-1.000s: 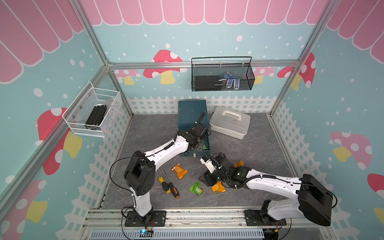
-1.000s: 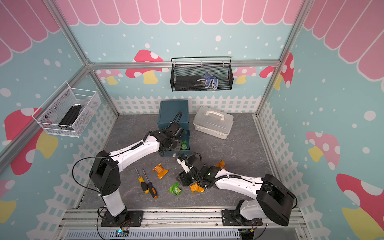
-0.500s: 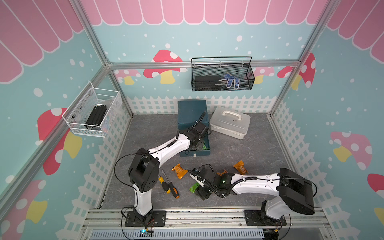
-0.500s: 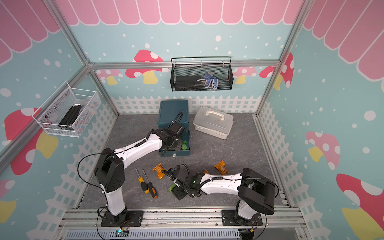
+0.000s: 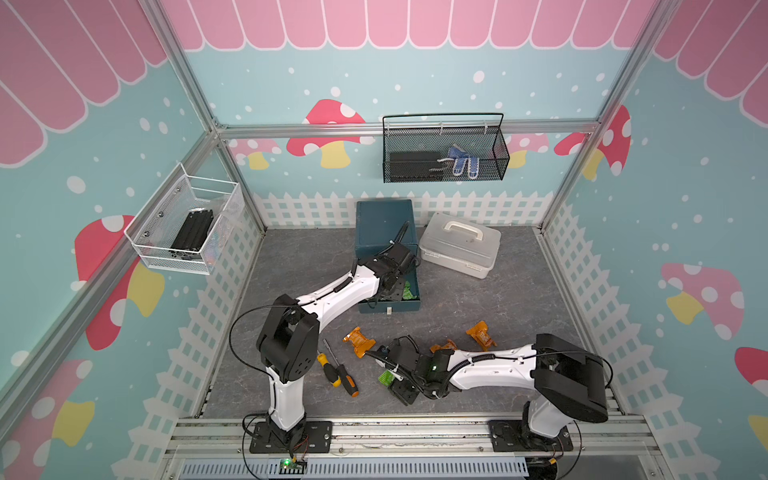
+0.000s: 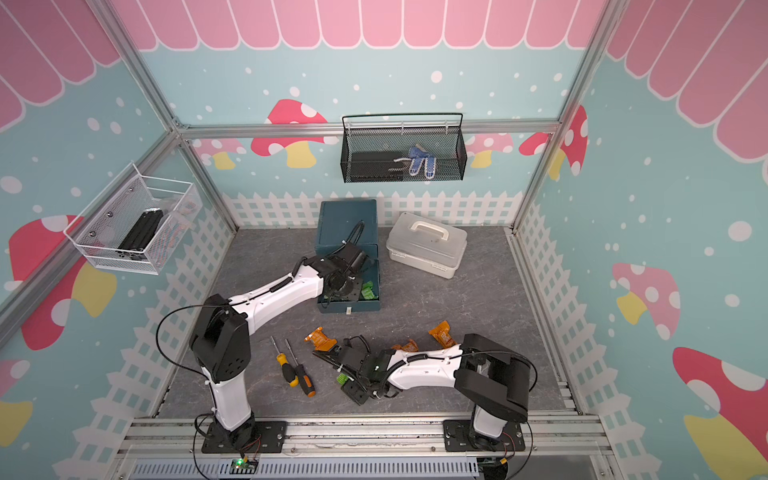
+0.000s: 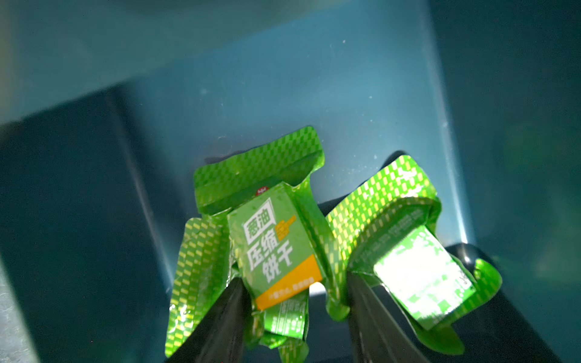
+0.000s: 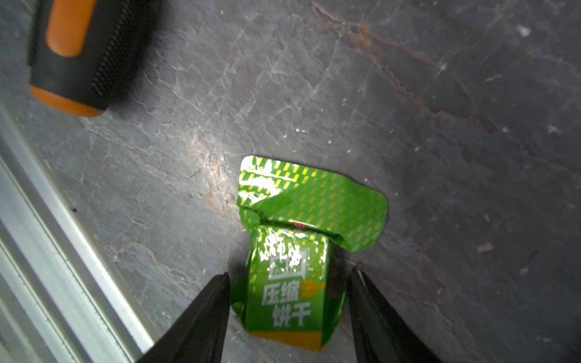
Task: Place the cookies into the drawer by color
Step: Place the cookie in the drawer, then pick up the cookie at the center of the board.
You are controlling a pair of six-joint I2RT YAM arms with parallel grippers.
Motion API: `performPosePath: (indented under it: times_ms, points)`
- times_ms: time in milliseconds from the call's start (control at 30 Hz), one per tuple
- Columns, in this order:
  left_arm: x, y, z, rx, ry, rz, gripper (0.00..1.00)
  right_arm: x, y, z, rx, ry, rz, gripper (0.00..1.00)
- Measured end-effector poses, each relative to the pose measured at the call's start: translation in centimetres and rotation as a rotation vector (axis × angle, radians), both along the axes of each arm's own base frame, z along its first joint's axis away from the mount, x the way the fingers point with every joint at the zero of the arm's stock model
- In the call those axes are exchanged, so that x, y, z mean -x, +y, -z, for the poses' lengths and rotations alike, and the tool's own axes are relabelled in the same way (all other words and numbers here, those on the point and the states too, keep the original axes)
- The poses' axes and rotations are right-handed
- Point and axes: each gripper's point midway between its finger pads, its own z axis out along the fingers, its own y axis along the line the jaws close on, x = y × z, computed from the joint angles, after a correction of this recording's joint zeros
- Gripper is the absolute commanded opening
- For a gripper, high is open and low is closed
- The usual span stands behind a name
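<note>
Right tool (image 8: 289, 273) spread, straddling green cookie (image 8: 298, 251) flat on tabletop (image 8: 440, 157). Cookie's long axis points straight out between fingers, sides unpinched. Squeeze comes next, likely. Left tool (image 7: 292, 279) spread over drawer (image 5: 388, 305).

We count orange cookies (image 5: 358, 340) (image 5: 444, 345) (image 5: 481, 333): three. Green cookies (image 5: 386, 377) (image 7: 273, 245) (image 7: 418, 276): at least four, one on the floor (image 5: 478, 299), three in the drawer (image 5: 384, 220) – overlap there hides any more. Screwdrivers (image 5: 327, 368) (image 5: 348, 381): two. Grey case (image 5: 459, 249): one. Wall baskets (image 5: 490, 166) (image 5: 224, 224): two.

place: robot lab test cell | evid: alu frame (image 5: 540, 124), printed mushroom walls (image 5: 702, 291), 2 arms (image 5: 286, 399) bolted to rail (image 5: 415, 434)
</note>
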Motion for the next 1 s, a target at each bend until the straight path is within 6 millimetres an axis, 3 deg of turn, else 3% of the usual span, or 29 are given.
performPosePath:
  times_ms: [233, 433, 1000]
  points:
    - [-0.1, 0.1, 0.0, -0.007, -0.005, -0.004, 0.60, -0.5, 0.2, 0.1, 0.013, -0.026, 0.001, 0.62]
    - [-0.1, 0.2, -0.4, -0.005, -0.012, -0.005, 0.63, -1.0, 0.6, 0.2, 0.019, -0.045, 0.003, 0.55]
    - [1.6, 1.3, -4.6, 0.066, -0.084, -0.002, 0.81, -1.3, 0.9, 0.2, 0.016, -0.056, 0.008, 0.39]
